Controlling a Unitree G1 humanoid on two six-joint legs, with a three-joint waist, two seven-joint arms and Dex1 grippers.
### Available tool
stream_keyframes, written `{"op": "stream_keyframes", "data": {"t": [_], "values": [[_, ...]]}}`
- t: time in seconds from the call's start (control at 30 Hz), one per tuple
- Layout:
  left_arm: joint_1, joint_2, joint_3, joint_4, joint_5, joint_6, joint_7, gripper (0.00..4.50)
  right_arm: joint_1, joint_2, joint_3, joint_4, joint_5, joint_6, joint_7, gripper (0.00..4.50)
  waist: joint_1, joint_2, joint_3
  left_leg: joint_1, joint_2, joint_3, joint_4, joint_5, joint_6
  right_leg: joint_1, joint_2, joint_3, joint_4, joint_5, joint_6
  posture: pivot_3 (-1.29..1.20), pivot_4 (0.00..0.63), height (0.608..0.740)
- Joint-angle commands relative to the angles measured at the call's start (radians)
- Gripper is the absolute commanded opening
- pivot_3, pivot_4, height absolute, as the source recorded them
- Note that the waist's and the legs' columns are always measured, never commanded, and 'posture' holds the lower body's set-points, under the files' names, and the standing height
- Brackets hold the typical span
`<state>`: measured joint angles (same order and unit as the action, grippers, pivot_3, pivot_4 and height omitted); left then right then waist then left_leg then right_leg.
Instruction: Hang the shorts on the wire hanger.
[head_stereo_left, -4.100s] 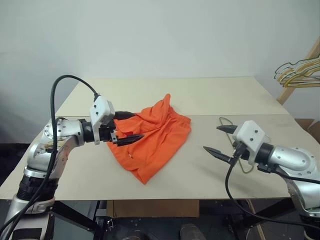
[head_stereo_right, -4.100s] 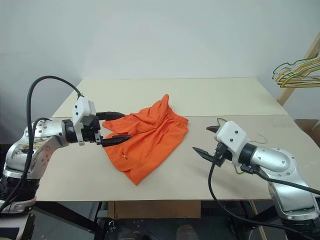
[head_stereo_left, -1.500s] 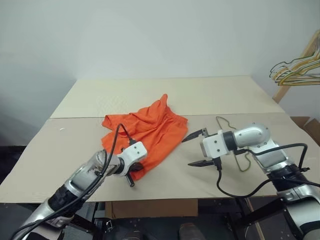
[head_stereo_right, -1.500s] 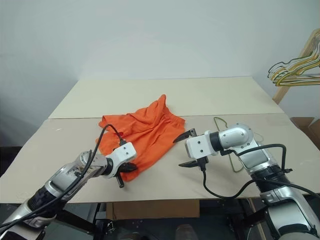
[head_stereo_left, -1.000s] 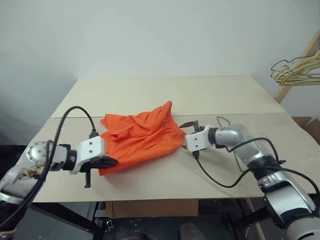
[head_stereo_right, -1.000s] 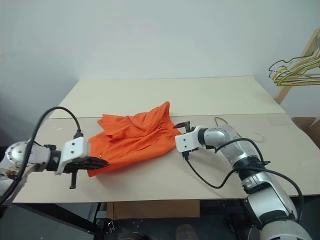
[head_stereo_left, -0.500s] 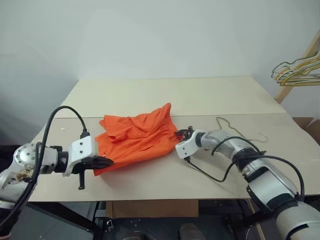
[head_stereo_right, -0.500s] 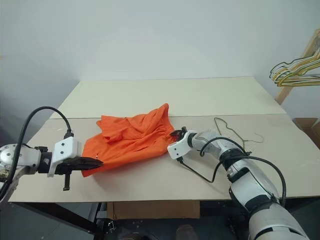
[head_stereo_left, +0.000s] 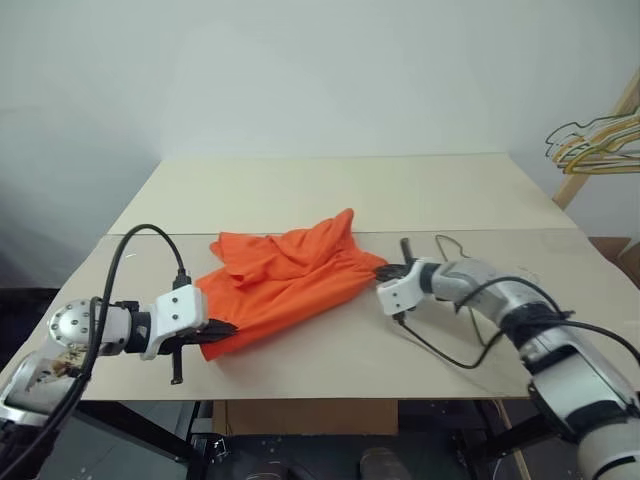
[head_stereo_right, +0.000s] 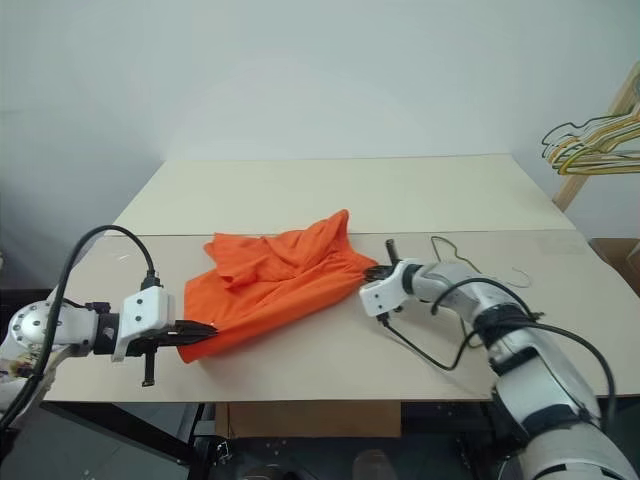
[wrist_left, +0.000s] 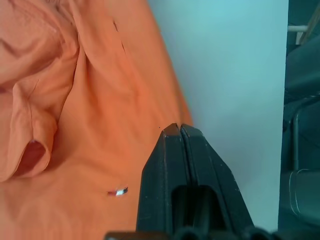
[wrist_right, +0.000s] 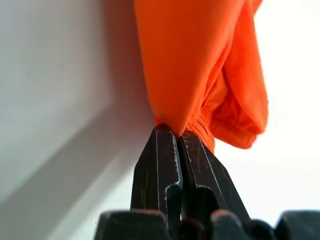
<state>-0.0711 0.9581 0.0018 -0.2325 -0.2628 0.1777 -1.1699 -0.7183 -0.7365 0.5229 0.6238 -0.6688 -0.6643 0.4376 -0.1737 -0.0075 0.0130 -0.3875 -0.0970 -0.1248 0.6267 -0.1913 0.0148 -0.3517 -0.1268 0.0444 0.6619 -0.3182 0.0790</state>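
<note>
The bright orange shorts (head_stereo_left: 285, 282) lie rumpled on the tan table (head_stereo_left: 330, 190), drawn out between both arms. My left gripper (head_stereo_left: 222, 328) is shut on their near-left edge; the left wrist view shows its closed fingertips (wrist_left: 170, 137) over the fabric beside a tiny white mark (wrist_left: 118, 192). At the shorts' right end my right gripper (head_stereo_left: 385, 270) is shut, and the right wrist view shows its fingertips (wrist_right: 162, 137) pinching a gathered orange fold (wrist_right: 200, 65). Flat on the table just behind the right forearm lies the thin wire hanger (head_stereo_right: 437, 240), partly hidden by that arm.
A bunch of yellow and dark wire hangers (head_stereo_left: 595, 145) hangs from a wooden rack off the table's far right. A seam crosses the table behind the shorts. The near table edge runs just below the left gripper.
My right gripper, open at the shorts' right edge a second ago, has shut on it and moved right, stretching the fabric. The left gripper keeps its hold.
</note>
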Motion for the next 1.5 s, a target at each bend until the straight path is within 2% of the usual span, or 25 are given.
{"op": "stream_keyframes", "data": {"t": [0.03, 0.13, 0.2, 0.3, 0.43, 0.5, 0.57, 0.63, 0.7, 0.73, 0.77, 0.83, 0.93, 1.07, 1.2, 1.3, 1.43, 1.5], "values": [[-0.068, -0.003, -0.023, 0.05, 0.042, -0.067, -0.016, 0.0, 0.132, -0.138, -0.099, -0.252, 0.157, 0.038, 0.159, 0.07, 0.0, 0.0, 0.0, 0.0, 0.0, 0.0, 0.0, 0.0, 0.0, 0.0, 0.0, 0.0, 0.0, 0.0, 0.0, -0.2, 0.0, 0.74], [-0.107, -0.001, -0.046, 0.085, 0.034, -0.122, -0.076, 0.0, 0.28, -0.238, -0.14, -0.465, 0.332, 0.052, 0.289, 0.07, -0.012, 0.0, 0.0, -0.002, 0.0, 0.001, 0.0, 0.0, 0.0, 0.002, -0.001, 0.0, 0.001, 0.0, 0.0, -0.23, 0.0, 0.74], [-0.121, 0.02, -0.056, 0.106, 0.017, -0.166, -0.15, 0.0, 0.331, -0.259, -0.161, -0.549, 0.422, 0.071, 0.345, 0.07, -0.03, 0.0, 0.0, -0.002, 0.001, 0.001, 0.0, 0.0, 0.0, 0.002, -0.001, 0.0, 0.001, 0.0, 0.0, -0.24, 0.0, 0.74], [-0.151, 0.034, -0.067, 0.148, 0.015, -0.228, -0.229, 0.0, 0.309, -0.21, -0.188, -0.538, 0.415, 0.102, 0.325, 0.07, -0.066, 0.0, 0.0, -0.002, 0.003, 0.002, 0.0, 0.0, 0.0, 0.002, 0.002, -0.001, 0.001, 0.0, 0.0, -0.24, 0.0, 0.74], [-0.297, -0.059, -0.078, 0.259, 0.062, -0.196, -0.124, 0.0, 0.141, -0.078, -0.203, -0.368, 0.34, 0.151, 0.229, 0.07, -0.088, 0.0, 0.0, 0.0, 0.005, 0.001, -0.001, 0.0, 0.0, 0.003, 0.004, -0.002, 0.001, 0.0, 0.0, -0.26, 0.0, 0.74], [-0.436, -0.132, -0.069, 0.369, 0.094, -0.185, -0.03, 0.0, 0.022, 0.015, -0.224, -0.259, 0.355, 0.217, 0.184, 0.07, -0.091, -0.001, 0.0, -0.001, 0.005, -0.001, 0.0, 0.0, 0.0, 0.004, 0.004, -0.004, 0.001, 0.0, 0.0, -0.26, 0.0, 0.74], [-0.647, -0.205, -0.053, 0.555, 0.144, -0.178, 0.102, 0.0, -0.128, 0.1, -0.238, -0.112, 0.311, 0.265, 0.06, 0.07, -0.091, -0.005, 0.004, -0.001, 0.004, -0.002, 0.001, 0.0, 0.0, 0.005, 0.004, -0.004, 0.001, 0.0, 0.0, -0.26, 0.0, 0.74], [-0.98, -0.286, -0.042, 0.894, 0.255, -0.234, 0.423, 0.0, -0.351, 0.22, -0.271, 0.111, 0.265, 0.351, -0.215, 0.07, -0.096, -0.01, 0.006, -0.005, 0.003, -0.005, 0.001, 0.003, -0.005, 0.002, 0.004, -0.006, 0.001, 0.0, 0.0, -0.24, 0.0, 0.74], [-1.183, -0.327, -0.048, 1.132, 0.332, -0.309, 0.659, 0.0, -0.489, 0.29, -0.298, 0.264, 0.261, 0.385, -0.392, 0.07, -0.111, -0.012, 0.008, -0.011, 0.002, -0.006, 0.0, 0.005, -0.007, -0.003, 0.004, -0.005, 0.001, 0.001, -0.001, -0.24, 0.0, 0.74], [-1.264, -0.338, -0.054, 1.221, 0.363, -0.326, 0.774, 0.0, -0.544, 0.316, -0.319, 0.32, 0.267, 0.381, -0.487, 0.07, -0.119, -0.012, 0.008, -0.013, 0.002, -0.007, 0.001, 0.01, -0.014, -0.004, 0.003, -0.005, 0.001, 0.001, -0.001, -0.24, 0.0, 0.74], [-1.365, -0.341, -0.069, 1.31, 0.423, -0.37, 0.979, 0.0, -0.613, 0.349, -0.38, 0.369, 0.315, 0.344, -0.602, 0.07, -0.122, -0.012, 0.007, -0.012, 0.002, -0.007, 0.001, 0.01, -0.015, -0.003, 0.002, -0.004, 0.002, 0.001, -0.001, -0.24, 0.0, 0.74], [-1.486, -0.341, -0.09, 1.419, 0.498, -0.442, 1.222, 0.0, -0.689, 0.38, -0.444, 0.431, 0.353, 0.258, -0.768, 0.07, -0.137, -0.012, 0.007, -0.013, 0.001, -0.006, -0.002, 0.006, -0.011, -0.004, -0.001, -0.003, 0.003, 0.0, 0.001, -0.24, 0.0, 0.74], [-1.549, -0.351, -0.063, 1.482, 0.486, -0.554, 1.232, 0.0, -0.689, 0.384, -0.447, 0.47, 0.351, 0.178, -0.792, 0.07, -0.148, -0.012, 0.007, -0.016, 0.0, -0.004, -0.001, -0.001, -0.005, -0.006, -0.004, 0.0, 0.003, 0.001, 0.005, -0.25, 0.0, 0.74], [-1.447, -0.377, -0.049, 1.458, 0.439, -0.712, 1.006, 0.0, -0.515, 0.339, -0.389, 0.434, 0.32, 0.081, -0.673, 0.07, -0.143, -0.012, 0.005, -0.015, -0.005, -0.004, 0.003, -0.003, -0.003, -0.004, -0.005, 0.001, 0.003, 0.004, 0.011, -0.26, 0.0, 0.74], [-1.146, -0.399, -0.037, 1.26, 0.284, -0.825, 0.617, 0.0, -0.265, 0.229, -0.302, 0.334, 0.284, -0.097, -0.478, 0.07, -0.143, -0.011, 0.005, -0.018, -0.013, -0.004, 0.009, -0.002, 0.008, -0.001, -0.011, 0.001, 0.001, 0.003, 0.014, -0.27, 0.0, 0.74], [-0.878, -0.364, -0.046, 0.929, 0.153, -0.721, 0.41, 0.0, -0.151, 0.162, -0.255, 0.279, 0.286, -0.211, -0.345, 0.07, -0.169, -0.008, 0.007, -0.019, -0.015, -0.003, 0.01, 0.001, 0.01, -0.004, -0.013, 0.003, 0.001, 0.003, 0.014, -0.28, 0.0, 0.74], [-0.497, -0.229, -0.058, 0.434, -0.002, -0.46, 0.203, 0.0, -0.035, 0.097, -0.191, 0.196, 0.326, -0.332, -0.143, 0.07, -0.226, -0.008, 0.007, -0.018, -0.008, -0.002, 0.005, 0.003, 0.006, -0.007, -0.006, 0.007, 0.003, 0.003, 0.014, -0.29, 0.0, 0.74], [-0.38, -0.147, -0.056, 0.301, -0.024, -0.393, 0.117, 0.0, -0.005, 0.078, -0.173, 0.166, 0.344, -0.354, -0.069, 0.07, -0.239, -0.008, 0.006, -0.015, -0.004, -0.002, 0.003, 0.003, 0.006, -0.006, -0.002, 0.01, 0.003, 0.003, 0.013, -0.29, 0.0, 0.74]]}}
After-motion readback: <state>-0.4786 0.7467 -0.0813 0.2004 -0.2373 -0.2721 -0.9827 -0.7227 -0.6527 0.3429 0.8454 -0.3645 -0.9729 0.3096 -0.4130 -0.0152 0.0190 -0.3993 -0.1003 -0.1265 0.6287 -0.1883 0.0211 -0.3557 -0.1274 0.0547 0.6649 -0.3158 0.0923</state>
